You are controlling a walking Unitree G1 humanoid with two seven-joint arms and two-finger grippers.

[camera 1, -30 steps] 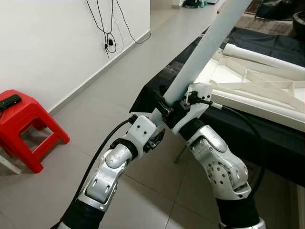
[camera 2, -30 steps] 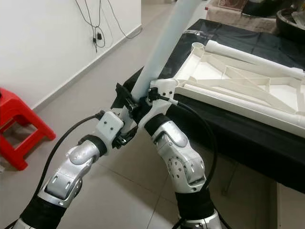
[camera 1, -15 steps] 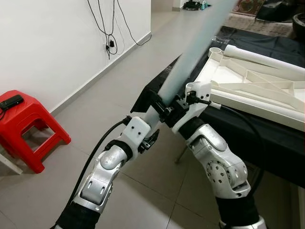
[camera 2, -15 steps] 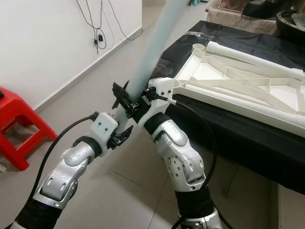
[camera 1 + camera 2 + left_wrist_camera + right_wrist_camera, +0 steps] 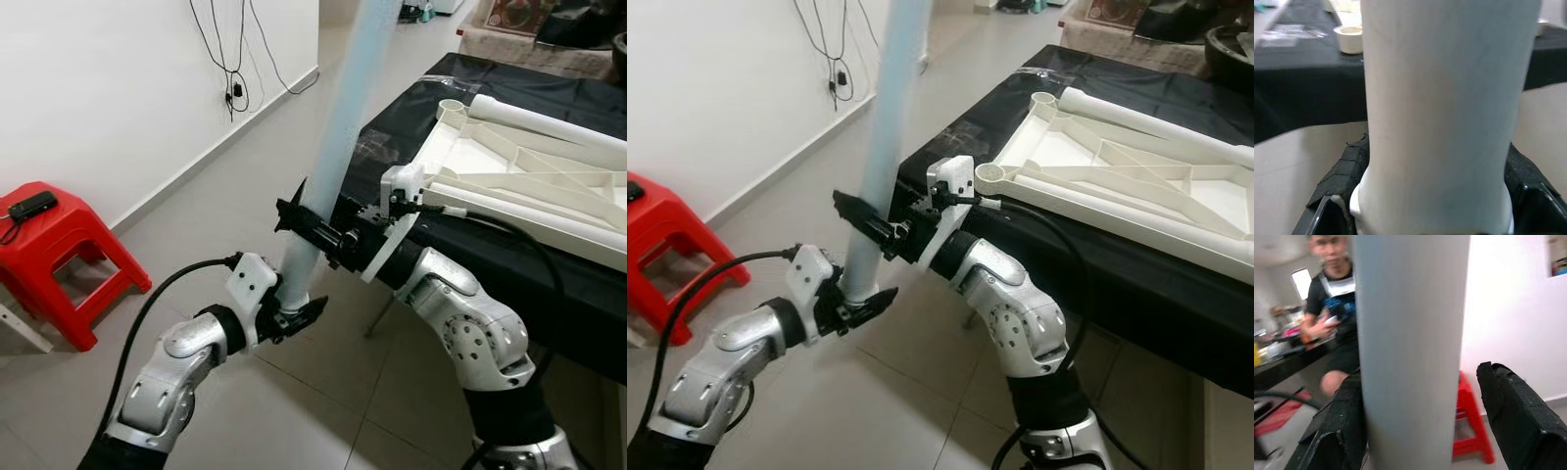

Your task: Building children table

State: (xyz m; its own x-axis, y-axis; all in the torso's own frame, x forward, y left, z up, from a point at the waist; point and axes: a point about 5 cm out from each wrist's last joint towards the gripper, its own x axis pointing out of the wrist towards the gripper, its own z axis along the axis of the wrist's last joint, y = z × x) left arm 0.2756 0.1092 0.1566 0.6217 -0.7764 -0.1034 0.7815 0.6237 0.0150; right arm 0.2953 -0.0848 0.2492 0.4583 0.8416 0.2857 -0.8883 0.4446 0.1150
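Two grippers share one pale table leg (image 5: 338,137), standing almost upright beside the black-draped table (image 5: 411,108). Left gripper (image 5: 294,311) pinches its bottom end; right gripper (image 5: 309,223) straddles it just above. Tabletop frame (image 5: 519,171) lies at two o'clock, red stool (image 5: 49,250) at nine.

Left wrist: leg (image 5: 1444,112) clamped between pads.

Right wrist: one finger (image 5: 1515,421) stands slightly off the leg (image 5: 1410,347); a person (image 5: 1334,308) at ten o'clock.
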